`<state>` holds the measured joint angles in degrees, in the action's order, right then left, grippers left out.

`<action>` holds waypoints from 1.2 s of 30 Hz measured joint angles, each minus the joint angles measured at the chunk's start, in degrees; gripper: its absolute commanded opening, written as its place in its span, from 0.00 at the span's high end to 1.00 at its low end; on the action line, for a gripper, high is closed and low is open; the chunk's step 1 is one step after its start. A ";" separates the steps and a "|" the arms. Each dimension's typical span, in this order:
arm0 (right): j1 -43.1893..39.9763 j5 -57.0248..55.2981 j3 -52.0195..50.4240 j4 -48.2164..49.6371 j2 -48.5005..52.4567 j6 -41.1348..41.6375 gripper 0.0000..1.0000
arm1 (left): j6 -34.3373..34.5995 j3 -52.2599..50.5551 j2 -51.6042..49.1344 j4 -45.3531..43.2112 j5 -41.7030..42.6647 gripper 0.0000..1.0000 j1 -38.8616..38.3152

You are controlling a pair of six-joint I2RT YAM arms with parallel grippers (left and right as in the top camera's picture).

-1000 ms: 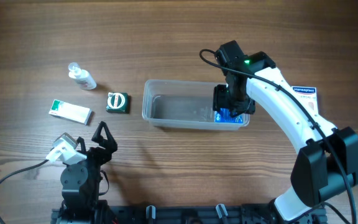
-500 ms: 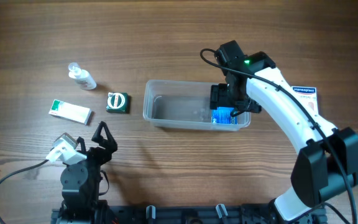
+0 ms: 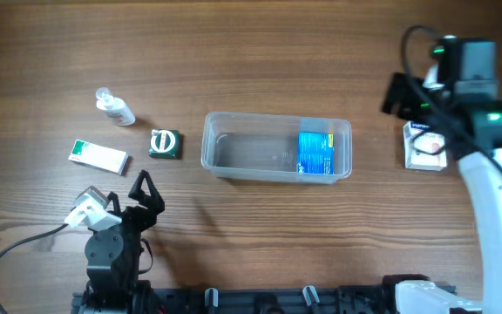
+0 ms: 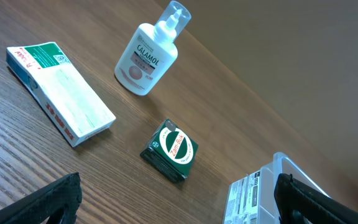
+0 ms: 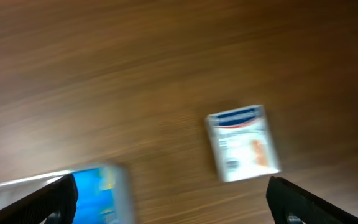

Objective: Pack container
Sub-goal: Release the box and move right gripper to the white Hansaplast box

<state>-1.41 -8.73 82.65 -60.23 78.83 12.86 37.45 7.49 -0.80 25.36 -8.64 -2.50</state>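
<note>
The clear plastic container stands at mid-table. A blue box lies flat inside its right end. My right gripper is open and empty, high above the table to the right of the container. Its blurred wrist view shows the open jaws with the blue box at lower left and a white plaster box on the wood. My left gripper is open and empty near the front edge. Its wrist view shows the open jaws and the container's corner.
A white plaster box lies right of the container. To the left lie a green tin, a white-and-green box and a calamine lotion bottle.
My right gripper let go of the blue box in the container's right end, then rose and swung out to the right. The left arm has not moved.
</note>
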 measured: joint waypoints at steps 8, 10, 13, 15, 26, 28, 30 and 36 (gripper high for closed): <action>-11.13 2.73 -0.07 1.44 12.87 -6.32 0.00 | 0.00 0.00 0.00 0.00 0.00 0.00 0.00; -12.70 2.95 -0.09 2.47 15.96 -8.44 0.01 | 0.00 0.00 0.00 0.00 0.00 0.00 0.00; -14.01 3.13 -0.09 2.95 20.41 -11.67 0.02 | 0.00 0.00 0.00 0.00 0.00 0.00 0.00; -14.25 3.17 -0.11 2.89 23.69 -13.03 0.01 | 0.00 0.00 0.00 0.00 0.00 0.00 0.00; -14.38 3.37 -0.13 7.63 34.07 -16.94 0.01 | 0.00 0.00 0.00 0.00 0.00 0.00 0.00; -14.64 3.34 -0.13 8.02 35.71 -17.49 0.00 | 0.00 0.00 0.00 0.00 0.00 0.00 0.00; -15.13 3.34 -0.13 8.50 36.59 -17.68 0.00 | 0.00 0.00 0.00 0.00 0.00 0.00 0.00; -16.90 3.50 -0.13 8.85 38.03 -16.92 0.07 | 0.00 0.00 0.00 0.00 0.00 0.00 0.00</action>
<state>-18.31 -5.23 82.52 -51.37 116.86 -4.05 37.45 7.49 -0.80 25.36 -8.64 -2.50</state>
